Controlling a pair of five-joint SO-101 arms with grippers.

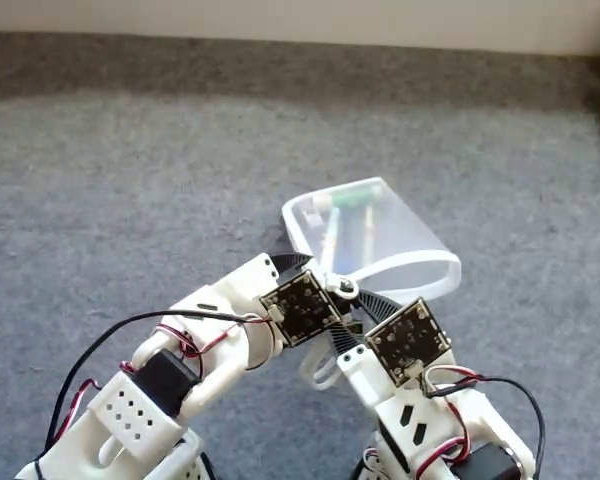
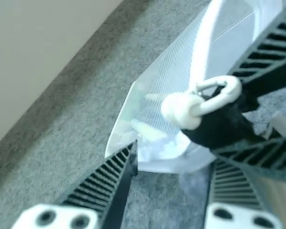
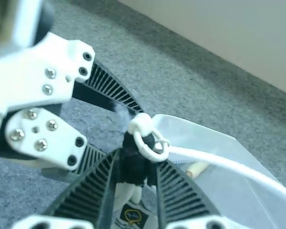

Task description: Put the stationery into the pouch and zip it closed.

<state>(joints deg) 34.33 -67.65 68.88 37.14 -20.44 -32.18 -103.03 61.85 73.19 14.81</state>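
The translucent white mesh pouch (image 1: 380, 235) is at the middle of the grey carpeted table (image 1: 130, 180), its near corner held up off it by the right claw. Along its near-right side the white zip band (image 1: 420, 268) bows outward and the mouth gapes. Inside lie the stationery pieces (image 1: 332, 235), among them a green-ended piece (image 1: 355, 197) at the far end. At the pouch's near corner a white ring-shaped zip pull (image 3: 145, 136) sits on a black slider tab (image 3: 131, 168).

Both arms come in from the near edge and crowd that corner, covering the pouch's near rim in the high view. Red and black cables (image 1: 110, 340) trail over the left arm.

The right claw (image 3: 136, 164) is clamped tight on the black slider tab, with the ring poking out above its ribbed fingers. The left claw (image 2: 174, 160) is spread wide. Its black ribbed fingers (image 2: 109, 186) straddle the pouch's corner just left of the pull and grip nothing.
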